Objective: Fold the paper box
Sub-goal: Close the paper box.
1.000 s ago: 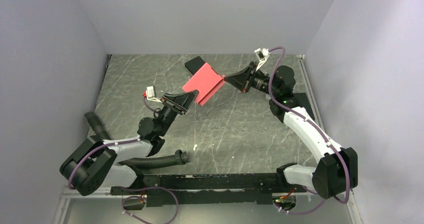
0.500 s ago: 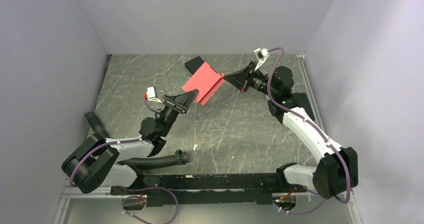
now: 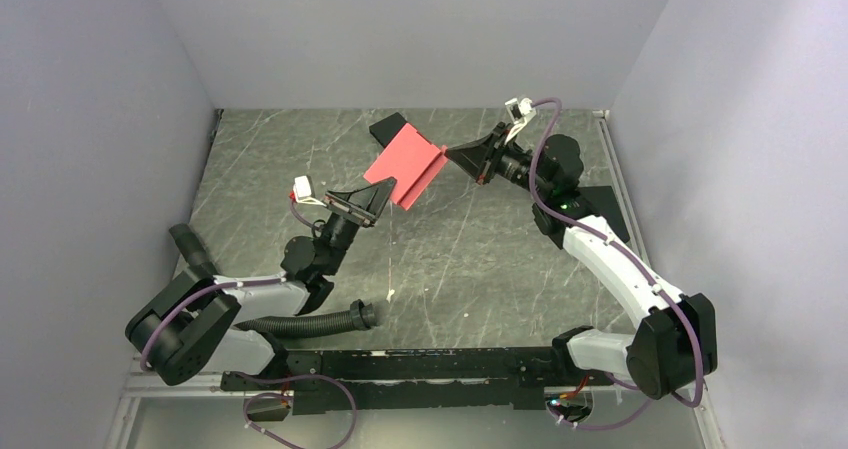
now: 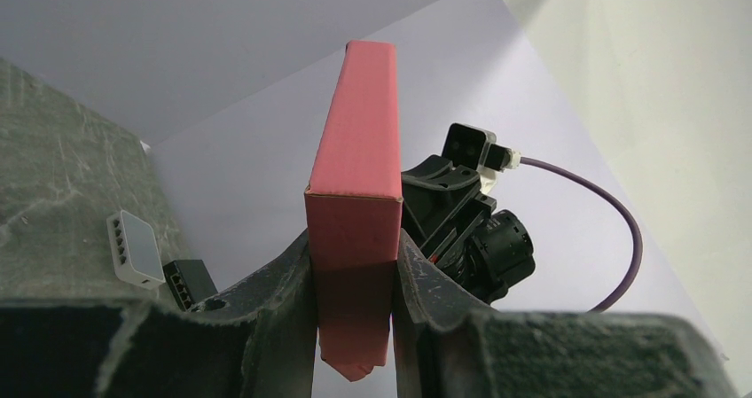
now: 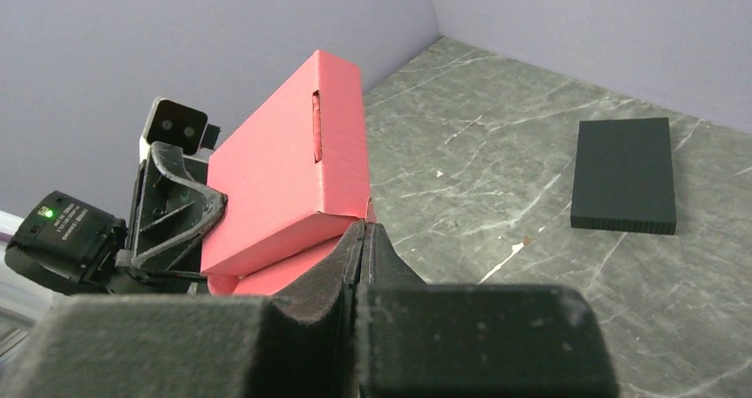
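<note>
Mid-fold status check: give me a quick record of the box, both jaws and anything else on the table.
paper box: pinkish-red, formed into a flat box shape, held up off the table between the two arms
left jaws: clamped across the box's narrow end
right jaws: shut, pinching a thin edge of the box from the opposite side
loose part: a pointed flap tip hangs below the left jaws
black flat box: lying flat on the table, untouched

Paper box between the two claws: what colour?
The paper box is plain pinkish-red, no print; right wrist view shows it best.
</note>
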You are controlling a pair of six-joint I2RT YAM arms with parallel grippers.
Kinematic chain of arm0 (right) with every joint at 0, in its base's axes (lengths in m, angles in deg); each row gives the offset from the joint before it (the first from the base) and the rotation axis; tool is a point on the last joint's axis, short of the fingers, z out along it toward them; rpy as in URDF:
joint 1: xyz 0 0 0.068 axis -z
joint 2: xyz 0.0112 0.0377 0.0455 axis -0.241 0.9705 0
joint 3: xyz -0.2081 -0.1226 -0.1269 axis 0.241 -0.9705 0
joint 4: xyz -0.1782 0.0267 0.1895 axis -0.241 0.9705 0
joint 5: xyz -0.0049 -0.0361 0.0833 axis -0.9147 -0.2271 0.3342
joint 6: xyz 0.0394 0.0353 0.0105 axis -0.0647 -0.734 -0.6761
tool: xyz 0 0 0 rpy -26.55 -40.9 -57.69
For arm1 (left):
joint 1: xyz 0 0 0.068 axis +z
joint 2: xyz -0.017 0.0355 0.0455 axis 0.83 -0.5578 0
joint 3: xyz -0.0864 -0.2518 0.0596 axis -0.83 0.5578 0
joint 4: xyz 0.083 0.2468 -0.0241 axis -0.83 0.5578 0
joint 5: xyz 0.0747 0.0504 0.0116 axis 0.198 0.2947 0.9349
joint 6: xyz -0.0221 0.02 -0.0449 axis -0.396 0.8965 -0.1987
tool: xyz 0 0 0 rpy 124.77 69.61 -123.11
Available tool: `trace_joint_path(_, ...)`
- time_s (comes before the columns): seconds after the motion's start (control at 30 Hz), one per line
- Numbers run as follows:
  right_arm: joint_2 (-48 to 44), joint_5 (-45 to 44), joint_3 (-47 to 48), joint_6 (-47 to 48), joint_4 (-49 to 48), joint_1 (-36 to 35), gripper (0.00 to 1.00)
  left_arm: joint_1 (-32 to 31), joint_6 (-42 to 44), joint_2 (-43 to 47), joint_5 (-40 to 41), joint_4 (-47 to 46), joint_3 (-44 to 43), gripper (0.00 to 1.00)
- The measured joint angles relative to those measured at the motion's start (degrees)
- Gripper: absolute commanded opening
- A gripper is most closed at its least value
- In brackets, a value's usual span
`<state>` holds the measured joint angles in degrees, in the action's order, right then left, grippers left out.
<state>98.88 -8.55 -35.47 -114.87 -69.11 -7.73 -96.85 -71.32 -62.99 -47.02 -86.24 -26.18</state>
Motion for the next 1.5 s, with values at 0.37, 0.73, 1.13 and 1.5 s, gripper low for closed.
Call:
trace_joint_path(0.37, 0.3, -2.2, -0.1, 0.8, 0.0, -0.8, 0.0, -0.6, -1.3, -0.7, 1.9, 0.0, 0.0, 0.0)
trace_joint_path(0.73, 0.6, -3.2, -0.1, 1.4, 0.1, -1.1, 0.0, -1.5, -1.5, -1.4, 3.7, -0.1, 0.0, 0.0)
trace_joint_path(1.13, 0.8, -3.6, -0.1, 2.1, 0.2, -1.3, 0.0, -1.8, -1.5, -1.5, 4.4, -0.1, 0.1, 0.0)
trace_joint_path(1.5, 0.8, -0.7, 0.1, 2.6, 1.9, -0.7, 0.25, -2.0, -1.3, -1.5, 4.4, 0.0, 0.5, 0.0)
